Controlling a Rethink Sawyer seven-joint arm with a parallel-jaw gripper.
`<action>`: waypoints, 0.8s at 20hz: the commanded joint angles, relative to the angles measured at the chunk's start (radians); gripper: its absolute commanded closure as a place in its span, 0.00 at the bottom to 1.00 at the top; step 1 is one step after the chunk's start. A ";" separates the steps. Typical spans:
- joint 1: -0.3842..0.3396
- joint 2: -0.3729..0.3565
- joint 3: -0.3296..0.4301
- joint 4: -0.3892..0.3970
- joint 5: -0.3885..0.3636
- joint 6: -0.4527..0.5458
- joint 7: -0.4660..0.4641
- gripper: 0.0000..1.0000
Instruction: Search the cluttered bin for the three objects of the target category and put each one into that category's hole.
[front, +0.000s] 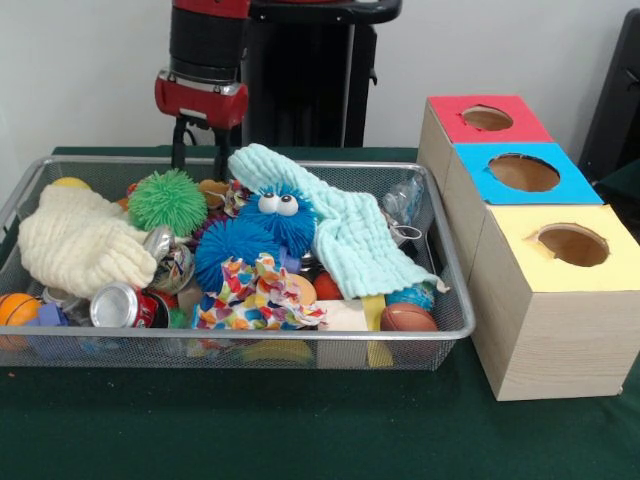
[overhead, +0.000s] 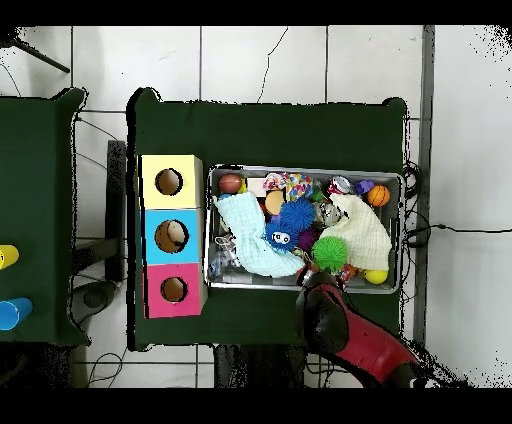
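Observation:
The silver wire-mesh bin (front: 452, 300) sits on the green table, piled with clutter; it also shows in the overhead view (overhead: 305, 170). My gripper (front: 200, 158) hangs open and empty over the bin's far rim, just behind a green spiky ball (front: 167, 200). In the overhead view the gripper (overhead: 312, 284) is at the bin's edge nearest the robot. I cannot make out a monkey, a tiger or a duck. A tan-brown piece (front: 212, 188) shows beside the green ball, and I cannot tell what it is. The red-surround hole (front: 487, 118) tops the farthest wooden box (overhead: 173, 290).
Boxes with a blue-surround hole (front: 523, 172) and a yellow-surround hole (front: 572, 243) stand beside the red one. In the bin lie a fuzzy blue ball with googly eyes (front: 278, 215), a pale blue cloth (front: 345, 235), a cream cloth (front: 75, 245), a soda can (front: 118, 305) and a patterned cloth (front: 255, 290).

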 joint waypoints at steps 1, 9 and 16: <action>-0.025 0.060 0.125 -0.095 -0.034 -0.091 0.198 0.00; -0.059 0.132 0.146 -0.117 -0.057 -0.137 0.199 0.00; -0.070 0.162 0.129 -0.108 -0.059 -0.160 0.199 0.00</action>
